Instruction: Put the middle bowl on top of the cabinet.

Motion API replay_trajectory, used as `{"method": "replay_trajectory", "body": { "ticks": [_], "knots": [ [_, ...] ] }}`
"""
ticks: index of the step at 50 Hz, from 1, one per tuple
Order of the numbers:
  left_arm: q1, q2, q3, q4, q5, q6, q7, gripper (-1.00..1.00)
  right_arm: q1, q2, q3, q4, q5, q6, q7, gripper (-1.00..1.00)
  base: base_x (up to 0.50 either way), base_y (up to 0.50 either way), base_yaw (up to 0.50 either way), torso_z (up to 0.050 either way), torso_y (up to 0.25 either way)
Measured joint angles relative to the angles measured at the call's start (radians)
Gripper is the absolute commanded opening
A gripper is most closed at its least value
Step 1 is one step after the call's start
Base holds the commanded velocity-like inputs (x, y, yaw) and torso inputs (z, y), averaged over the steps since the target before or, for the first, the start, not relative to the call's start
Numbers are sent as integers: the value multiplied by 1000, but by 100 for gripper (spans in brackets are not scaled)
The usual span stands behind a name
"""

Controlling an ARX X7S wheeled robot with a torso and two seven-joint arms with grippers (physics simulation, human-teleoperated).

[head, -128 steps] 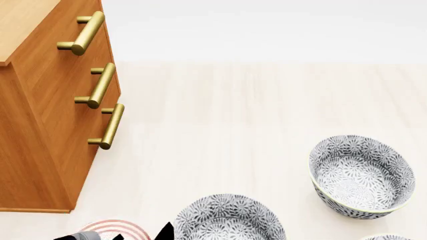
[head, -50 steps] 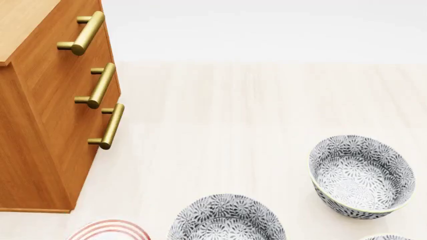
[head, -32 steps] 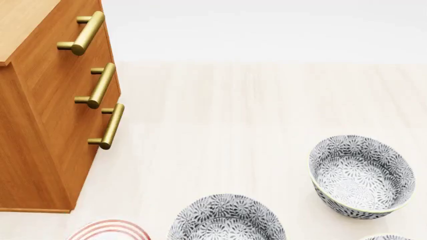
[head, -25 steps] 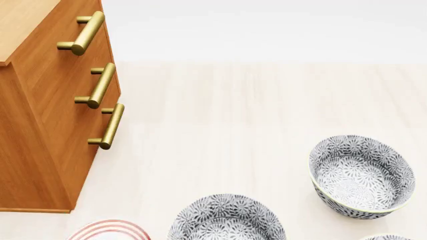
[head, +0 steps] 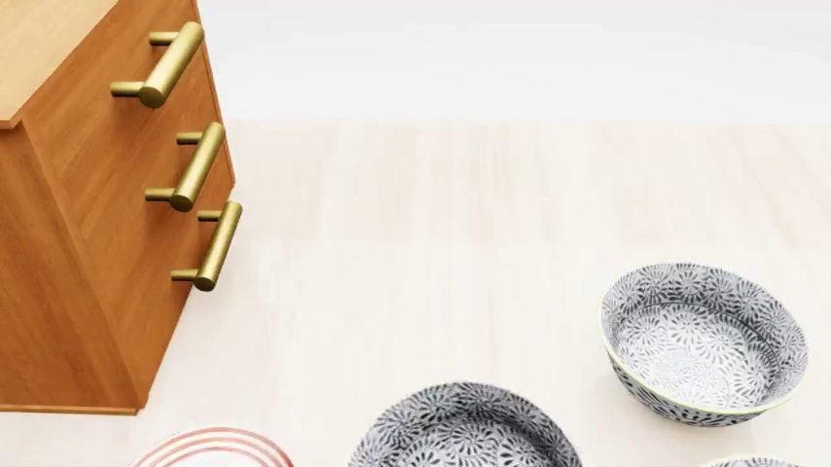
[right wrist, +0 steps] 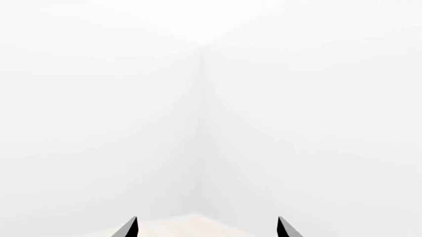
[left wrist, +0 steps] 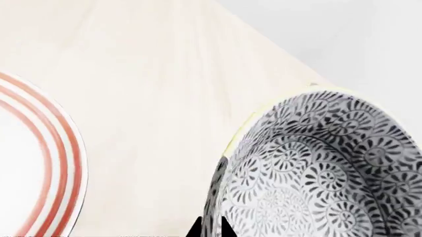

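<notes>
— Where was the middle bowl (head: 462,433)?

— Down on the pale wooden surface (head: 454,214), not on the cabinet (head: 78,243). In the head view it sat to the right of the cabinet's lower front corner, well apart from it and cut by the frame's edge.

— And the left gripper (left wrist: 211,230)?

— Only its two dark tips showed in the left wrist view. They were close together, one on each side of the bowl's wall just under the pale rim, so it was clamped on the middle bowl (left wrist: 316,168).

— Anything between the bowl and the cabinet?

— The white plate with red rings (head: 214,448), nearer the cabinet than the bowl was. It lay beside the bowl without touching it.

— The right gripper (right wrist: 207,228)?

— Its tips stood wide apart, facing blank white walls and holding nothing.

— Other bowls?

— A second patterned bowl (head: 703,342) stood farther from the cabinet, upright. A sliver of a third bowl (head: 753,461) showed farther still.

— The cabinet itself?

— Its three brass handles (head: 195,165) faced the bowls.
</notes>
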Motion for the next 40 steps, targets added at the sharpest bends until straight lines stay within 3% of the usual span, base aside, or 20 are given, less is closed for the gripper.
{"method": "replay_trajectory", "body": {
  "ticks": [14, 40],
  "knots": [
    [5, -13, 18, -11, 1, 37, 10, -100, -1, -3, 4, -3, 0, -3, -2, 100, 0, 0, 0, 2, 6],
    [9, -31, 46, 8, -14, 99, 29, -100, 1, -5, 9, -9, 2, -1, -3, 100, 0, 0, 0, 39, 200]
  ]
}}
